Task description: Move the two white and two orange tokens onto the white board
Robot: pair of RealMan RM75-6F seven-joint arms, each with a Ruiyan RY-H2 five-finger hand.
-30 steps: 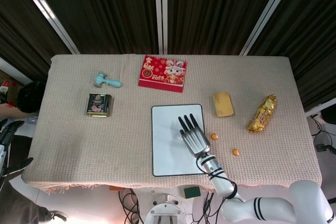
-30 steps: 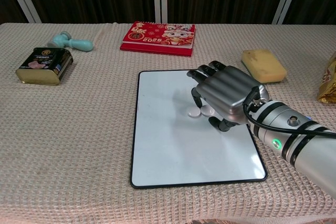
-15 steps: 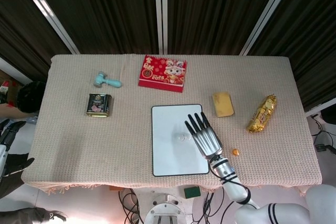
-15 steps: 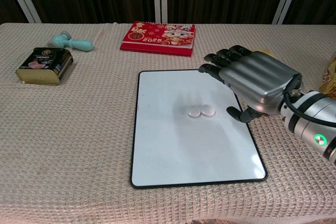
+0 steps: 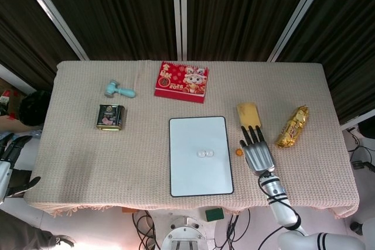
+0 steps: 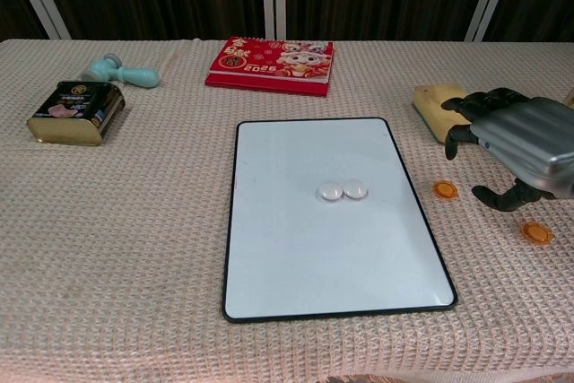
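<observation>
Two white tokens (image 6: 343, 190) lie touching side by side near the middle of the white board (image 6: 296, 284), which sits flat on the surface (image 6: 134, 248). Both orange tokens are off the board on the cloth: I see one orange token (image 6: 445, 189) just past the board's 3 o'clock edge, and the other orange token (image 6: 536, 232) further out toward 4 o'clock. My right robot hand (image 6: 525, 154) hovers palm down over the space between them, fingers spread and slightly curled, holding nothing. At its 12 o'clock the yellow sponge (image 5: 248, 115) lies close to the fingertips, and the gold snack packet (image 5: 292, 126) is at 2 o'clock. At the board's 12 o'clock lies the red calendar (image 6: 272, 64); at 10 o'clock are the dark tin (image 6: 75, 112) and the teal tool (image 6: 119, 71). My left robot hand (image 5: 12, 159) shows only at the frame edge, off the surface; I can't tell how its fingers lie.
</observation>
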